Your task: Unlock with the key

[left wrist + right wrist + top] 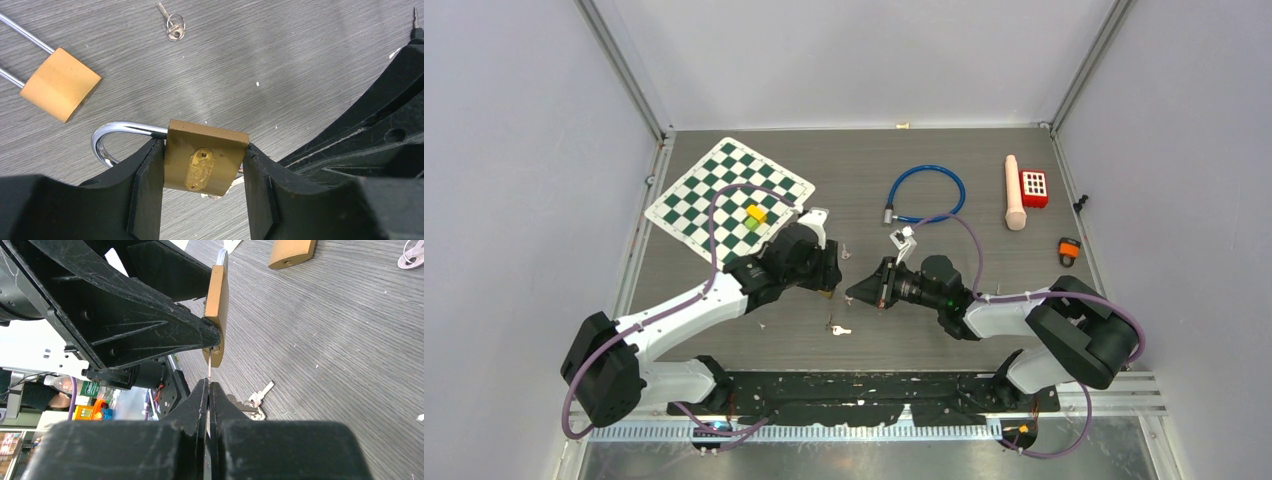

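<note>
Our left claw (204, 172) clamps the brass padlock with chrome shackle (200, 145) by its sides, held above the grey wood-grain counter (300, 75). Our right claw (208, 395) is pinched shut on a thin silver key (208, 371), whose tip touches the padlock's underside. We see another brass padlock (60, 85) and ringed spare keys (172, 27) lying nearby.

Stamped marks on the padlock (206, 150) are unreadable.
</note>
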`<act>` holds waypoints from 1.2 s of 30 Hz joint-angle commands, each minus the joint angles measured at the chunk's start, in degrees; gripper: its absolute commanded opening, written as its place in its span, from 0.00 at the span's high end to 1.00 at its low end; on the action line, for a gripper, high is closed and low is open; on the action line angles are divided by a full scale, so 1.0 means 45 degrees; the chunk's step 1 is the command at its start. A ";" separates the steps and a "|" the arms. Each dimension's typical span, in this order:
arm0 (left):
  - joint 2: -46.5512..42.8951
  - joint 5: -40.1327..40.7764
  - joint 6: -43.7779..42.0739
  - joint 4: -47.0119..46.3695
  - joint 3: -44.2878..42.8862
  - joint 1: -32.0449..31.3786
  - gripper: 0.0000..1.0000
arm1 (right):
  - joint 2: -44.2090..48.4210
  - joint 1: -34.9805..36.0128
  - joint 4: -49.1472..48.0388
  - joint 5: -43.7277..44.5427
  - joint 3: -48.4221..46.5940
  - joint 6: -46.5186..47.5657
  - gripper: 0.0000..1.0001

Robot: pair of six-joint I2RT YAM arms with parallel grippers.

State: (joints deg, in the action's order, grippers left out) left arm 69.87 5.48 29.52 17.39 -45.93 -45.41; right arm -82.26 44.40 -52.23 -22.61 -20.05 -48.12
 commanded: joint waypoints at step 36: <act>0.0213 0.0327 -0.0517 -0.0413 -0.1531 -0.0668 1.00 | 0.1002 0.0242 0.1915 0.1175 -0.0685 0.1609 0.95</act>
State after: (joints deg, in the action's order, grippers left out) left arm 71.29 6.76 27.55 19.49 -48.21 -47.59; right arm -79.64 44.97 -46.13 -20.60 -21.28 -43.79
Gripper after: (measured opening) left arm 0.497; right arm 0.061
